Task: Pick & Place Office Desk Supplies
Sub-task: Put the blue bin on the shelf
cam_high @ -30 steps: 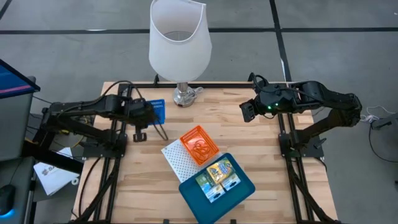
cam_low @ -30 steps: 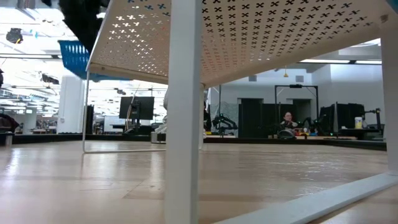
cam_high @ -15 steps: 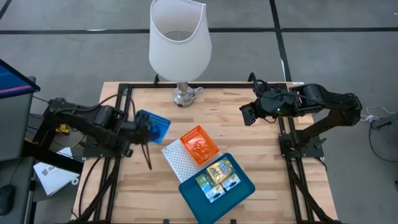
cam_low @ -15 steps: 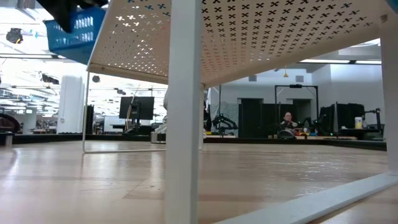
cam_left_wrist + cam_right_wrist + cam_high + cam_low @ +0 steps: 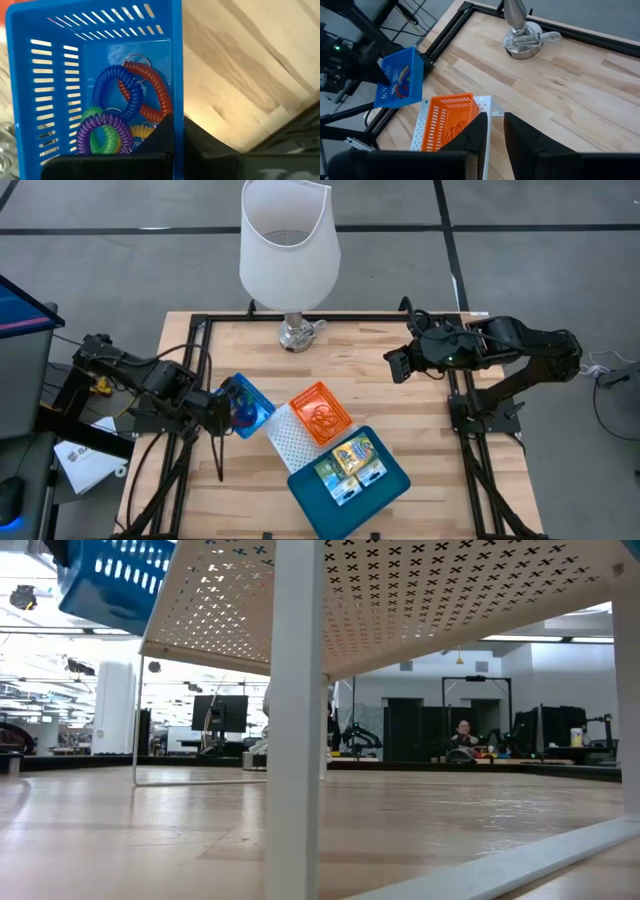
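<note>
While left end effector (image 5: 222,406) grips blue basket (image 5: 245,403) — fingers mostly hidden, right end effector (image 5: 394,364) empty.

No readable text, labels or numbers anywhere.

Your tabletop (image 5: 420,405) is pale wood planks framed in black rails, standing on a grey floor (image 5: 130,270) crossed by dark seam lines. At twelve o'clock on the tabletop stands a big white lamp (image 5: 289,245) on a chrome base. At nine o'clock, off the tabletop, you have the corner of a blue screen (image 5: 22,308). Looking level across, you see a bright, open room with white walls, dark doorways (image 5: 405,730), a monitor (image 5: 222,713), and a seated person (image 5: 462,733) far back.
</note>
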